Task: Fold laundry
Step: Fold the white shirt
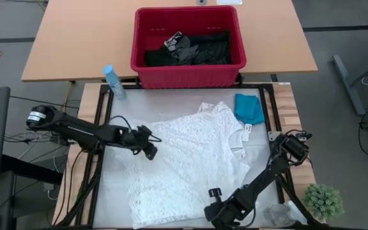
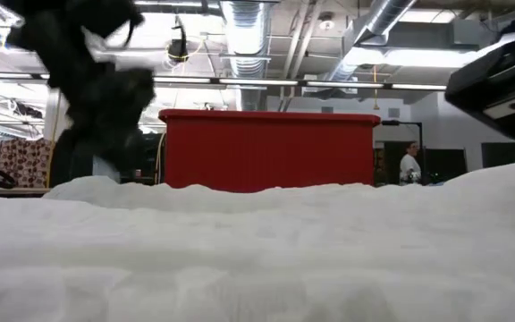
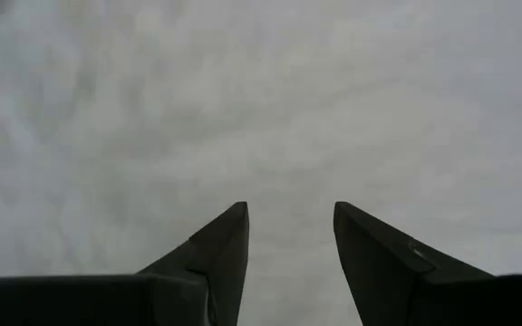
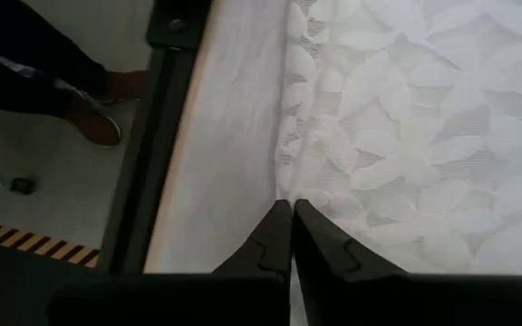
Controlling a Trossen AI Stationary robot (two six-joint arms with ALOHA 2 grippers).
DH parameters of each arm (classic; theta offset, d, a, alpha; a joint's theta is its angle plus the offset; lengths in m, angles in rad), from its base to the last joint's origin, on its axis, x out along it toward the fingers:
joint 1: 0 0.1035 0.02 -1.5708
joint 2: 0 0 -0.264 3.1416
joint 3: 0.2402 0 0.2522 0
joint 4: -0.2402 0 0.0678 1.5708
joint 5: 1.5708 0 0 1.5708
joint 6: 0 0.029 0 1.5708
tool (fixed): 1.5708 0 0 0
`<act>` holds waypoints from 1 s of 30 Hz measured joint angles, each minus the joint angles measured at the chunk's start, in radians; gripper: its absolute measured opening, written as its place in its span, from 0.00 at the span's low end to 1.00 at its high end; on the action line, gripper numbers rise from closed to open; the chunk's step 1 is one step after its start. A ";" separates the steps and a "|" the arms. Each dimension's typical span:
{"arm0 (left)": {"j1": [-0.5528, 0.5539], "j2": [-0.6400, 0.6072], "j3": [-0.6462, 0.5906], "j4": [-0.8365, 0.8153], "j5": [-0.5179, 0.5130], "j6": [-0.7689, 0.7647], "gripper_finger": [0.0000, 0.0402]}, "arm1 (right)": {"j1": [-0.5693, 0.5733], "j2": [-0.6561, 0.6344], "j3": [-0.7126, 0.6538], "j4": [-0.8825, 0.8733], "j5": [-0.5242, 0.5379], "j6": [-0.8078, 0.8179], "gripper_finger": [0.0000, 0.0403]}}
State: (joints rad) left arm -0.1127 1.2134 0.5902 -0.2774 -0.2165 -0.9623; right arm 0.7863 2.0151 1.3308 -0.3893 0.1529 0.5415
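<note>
While the white lacy-textured garment (image 1: 190, 160) lies spread on the table's pale mat (image 1: 117, 191), we see our right gripper (image 4: 292, 210), fingers nearly together, at its near hem, and our left gripper (image 1: 151, 151), fingers apart, over its left edge.

Even, diffuse overhead light is seen across the table (image 1: 107, 185) from above, with only faint, soft shadows cast beneath both arms. The white lacy garment (image 1: 190, 153) is rendered bright, close to washed out toward 7 o'clock. At table height, glare is thrown by ceiling strip lights (image 2: 266, 82) from 12 o'clock, the foreground cloth is blurred, and the arms are reduced to dark, soft silhouettes against the bright room. The red basket (image 2: 271, 149) is held in reasonable focus. The left wrist picture is filled by a grey, featureless, out-of-focus surface. In the right wrist picture the leaf pattern is resolved clearly, though the fingers (image 4: 320, 249) are underexposed.
</note>
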 joint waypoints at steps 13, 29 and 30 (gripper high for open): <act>0.026 -0.063 0.125 -0.339 -0.186 0.017 0.39 | -0.027 -0.001 0.033 -0.017 0.047 0.016 0.13; 0.010 0.273 0.125 -0.434 -0.159 0.089 0.39 | -0.063 -0.002 0.037 -0.082 -0.044 0.046 0.13; 0.010 0.294 0.125 -0.416 -0.156 0.107 0.39 | -0.065 -0.002 0.037 -0.078 -0.061 0.057 0.13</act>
State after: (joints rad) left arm -0.1024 1.5072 0.7150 -0.6936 -0.3724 -0.8554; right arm 0.7213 2.0128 1.3678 -0.4670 0.0919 0.5989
